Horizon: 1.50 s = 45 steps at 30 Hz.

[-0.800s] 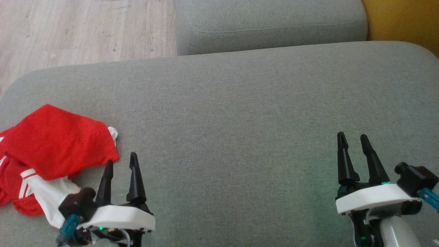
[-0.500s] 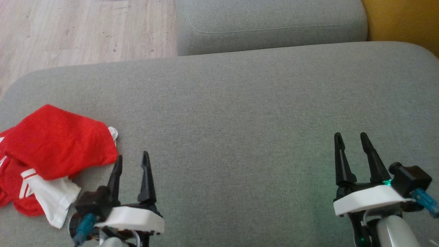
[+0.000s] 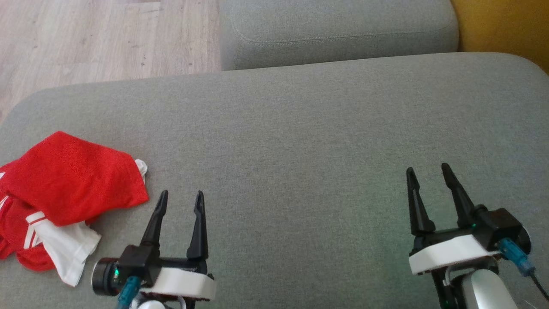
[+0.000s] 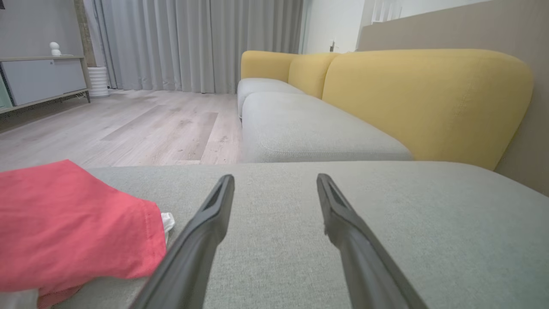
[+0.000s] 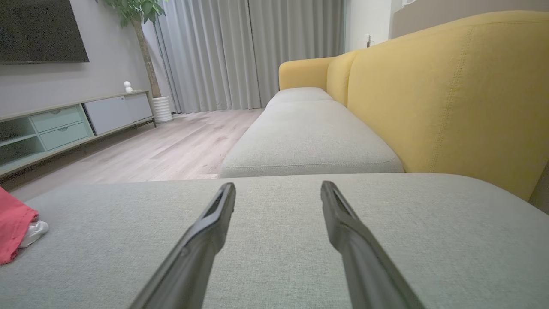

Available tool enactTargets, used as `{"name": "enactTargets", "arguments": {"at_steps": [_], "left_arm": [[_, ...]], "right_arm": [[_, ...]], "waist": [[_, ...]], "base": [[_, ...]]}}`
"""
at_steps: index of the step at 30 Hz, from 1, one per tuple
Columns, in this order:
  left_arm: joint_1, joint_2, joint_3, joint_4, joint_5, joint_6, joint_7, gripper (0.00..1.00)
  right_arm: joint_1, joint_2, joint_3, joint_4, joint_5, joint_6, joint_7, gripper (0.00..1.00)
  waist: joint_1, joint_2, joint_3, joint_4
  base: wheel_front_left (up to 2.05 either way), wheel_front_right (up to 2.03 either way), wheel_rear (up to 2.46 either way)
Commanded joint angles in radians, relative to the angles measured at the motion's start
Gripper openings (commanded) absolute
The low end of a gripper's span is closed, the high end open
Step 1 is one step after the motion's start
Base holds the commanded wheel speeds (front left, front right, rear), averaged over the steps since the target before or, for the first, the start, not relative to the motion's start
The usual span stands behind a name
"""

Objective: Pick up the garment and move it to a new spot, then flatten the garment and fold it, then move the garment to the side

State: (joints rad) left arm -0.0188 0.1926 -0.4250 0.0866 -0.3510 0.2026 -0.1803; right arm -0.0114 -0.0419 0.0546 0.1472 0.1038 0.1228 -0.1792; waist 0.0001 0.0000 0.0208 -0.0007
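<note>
A red garment with white sleeves and stripes lies crumpled at the left edge of the grey sofa cushion. Its red cloth fills the lower left of the left wrist view, and a corner of it peeks in at the left of the right wrist view. My left gripper stands open just right of the garment, apart from it, with nothing between its fingers. Far off at the lower right, my right gripper is open and empty over bare cushion.
A second grey cushion adjoins the far side, with the yellow sofa back to the right. Wooden floor lies beyond the cushion's far left edge. In the right wrist view a TV cabinet stands against the wall.
My left gripper has drawn to the right, away from the garment's edge, and turned slightly clockwise. The right gripper has shifted slightly left. The garment has stayed put.
</note>
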Motion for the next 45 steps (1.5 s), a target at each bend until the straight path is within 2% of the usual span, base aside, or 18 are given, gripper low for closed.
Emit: {"name": "enactTargets", "arguments": {"at_steps": [1,11,14,17,21,32,45], "left_arm": [[-0.042,0.001,0.035,-0.054,0.01,0.002,-0.017,1.0],[0.004,-0.059,0.122,-0.091,0.093,-0.09,-0.046,1.0],[0.023,-0.078,0.139,-0.101,0.115,-0.151,-0.055,1.0],[0.035,-0.092,0.163,-0.104,0.16,-0.194,-0.064,1.0],[0.047,-0.113,0.191,-0.106,0.222,-0.222,-0.075,1.0],[0.056,-0.138,0.224,-0.055,0.261,-0.263,-0.081,1.0],[0.057,-0.142,0.236,-0.045,0.252,-0.278,-0.081,1.0]], "right_arm": [[-0.047,-0.007,0.031,-0.043,-0.018,0.006,-0.018,1.0],[-0.029,-0.008,0.05,-0.042,0.163,0.007,-0.047,1.0],[-0.026,-0.008,0.062,-0.042,0.191,0.007,-0.056,1.0],[-0.023,-0.008,0.068,-0.045,0.179,0.007,-0.065,1.0],[-0.019,-0.008,0.077,-0.048,0.141,0.008,-0.077,1.0],[-0.019,-0.008,0.078,-0.02,0.136,0.008,-0.083,1.0],[-0.021,-0.008,0.073,-0.011,0.142,0.008,-0.083,1.0]], "waist": [[-0.0001,0.0,0.001,0.001],[-0.0001,0.0,0.002,0.001],[-0.0001,0.0,0.001,0.001],[-0.0001,0.0,0.0,0.001],[-0.0001,0.0,0.0,-0.002],[-0.0001,0.0,-0.003,-0.004],[-0.0001,0.0,-0.002,0.001]], "base": [[0.0,0.0,0.0],[0.0,0.0,0.0],[0.0,0.0,0.0],[0.0,0.0,0.0],[0.0,0.0,0.0],[0.0,0.0,0.0],[0.0,0.0,0.0]]}}
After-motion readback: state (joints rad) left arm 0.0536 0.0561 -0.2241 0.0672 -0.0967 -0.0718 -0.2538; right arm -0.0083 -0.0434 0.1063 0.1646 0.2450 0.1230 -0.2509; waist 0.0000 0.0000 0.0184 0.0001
